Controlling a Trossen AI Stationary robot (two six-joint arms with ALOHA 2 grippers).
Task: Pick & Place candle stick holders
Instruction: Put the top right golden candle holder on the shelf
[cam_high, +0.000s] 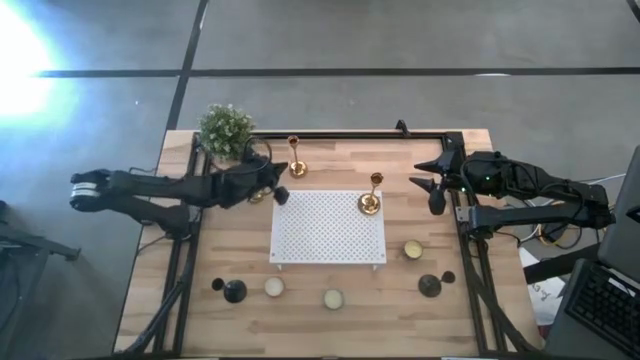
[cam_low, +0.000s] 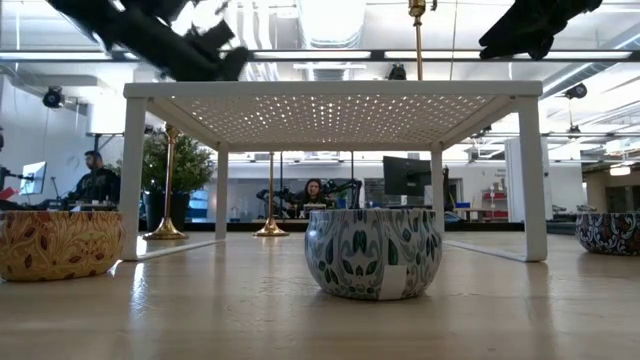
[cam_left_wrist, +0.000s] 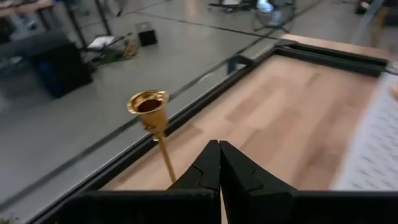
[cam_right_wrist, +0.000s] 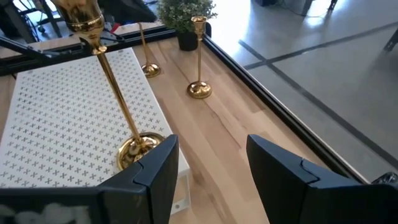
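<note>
Three brass candle stick holders show. One (cam_high: 370, 195) stands by its round base on the white perforated stand (cam_high: 328, 240). A second (cam_high: 295, 160) stands on the table near the far edge. The third (cam_right_wrist: 146, 53) stands by the stand's left side, under my left arm. Black holders (cam_high: 234, 291) (cam_high: 429, 287) sit on the table near the front edge. My left gripper (cam_high: 281, 194) is shut, off the stand's far left corner, and a brass holder's cup (cam_left_wrist: 148, 102) rises just beside its fingers. My right gripper (cam_high: 437, 190) hangs open above the table, right of the stand. My left gripper stands shut right beside the slim stem (cam_left_wrist: 163, 149) of a brass holder. Its own finger hides the lower stem and the base, so I cannot tell whether it touches the holder.
A potted plant (cam_high: 226, 130) stands at the far left corner. Round patterned tins (cam_high: 412, 249) (cam_high: 273, 287) (cam_high: 333, 298) sit around the stand's front. A black rail (cam_high: 350, 134) runs along the far edge. People sit in the room behind (cam_low: 312, 195).
</note>
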